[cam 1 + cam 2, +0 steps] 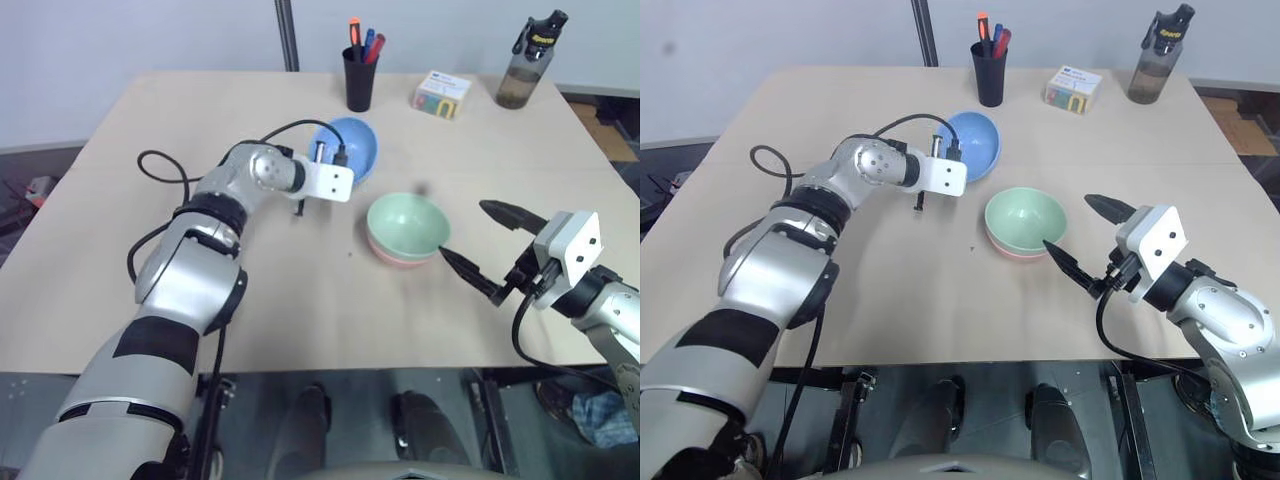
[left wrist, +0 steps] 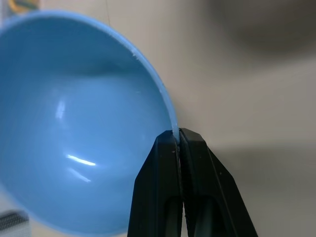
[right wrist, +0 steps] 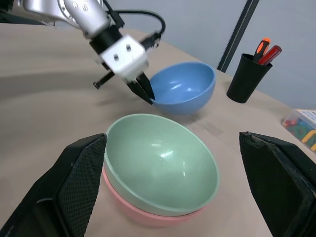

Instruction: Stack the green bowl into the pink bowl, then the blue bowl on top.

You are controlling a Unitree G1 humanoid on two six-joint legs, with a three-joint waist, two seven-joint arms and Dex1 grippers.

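Our left hand (image 3: pixel 146 92) is clamped on the rim of the blue bowl (image 1: pixel 350 148), which sits tilted just behind the green bowl (image 1: pixel 407 222). The green bowl is already nested in the pink bowl (image 3: pixel 148 213), so we judge the carry goes toward our right hand (image 1: pixel 1076 234), whose fingers stand apart beside the stack.

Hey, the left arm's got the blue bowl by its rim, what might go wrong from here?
1. The left gripper pinches only a thin bit of the blue bowl rim, so the tilted bowl may slip or swing.
2. The green bowl sits nested in the pink bowl; an off-centre drop might nudge the stack.
3. The open right gripper beside the stack may get in the way.
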